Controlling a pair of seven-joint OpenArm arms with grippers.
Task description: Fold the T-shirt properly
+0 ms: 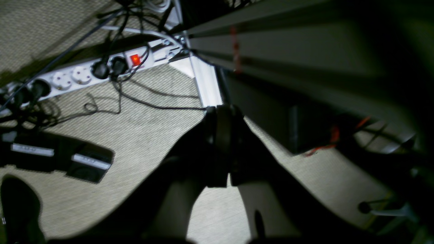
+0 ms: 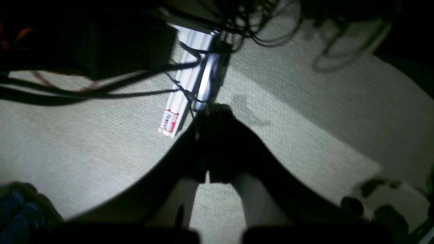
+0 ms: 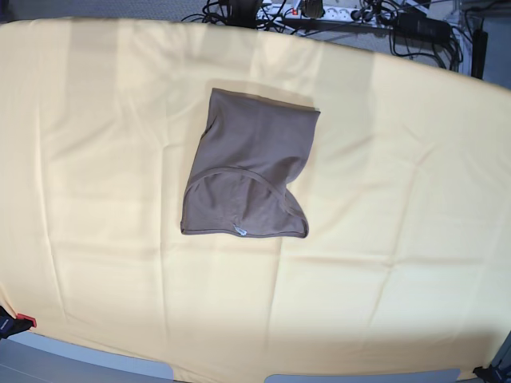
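T-shirt (image 3: 251,171) lies folded in a compact bundle mid-worktop on the yellow cloth (image 3: 415,199), collar edge nearest. Left claw (image 1: 225,179) and right claw (image 2: 207,179) both closed, empty, over carpet (image 1: 142,135).

We can't make out the label text on the white bar (image 2: 169,121) in the right wrist view, too blurry. Tablecloth (image 3: 415,239) is cut off at the frame's left & right edges. T-shirt (image 3: 251,177) tag too small to read.
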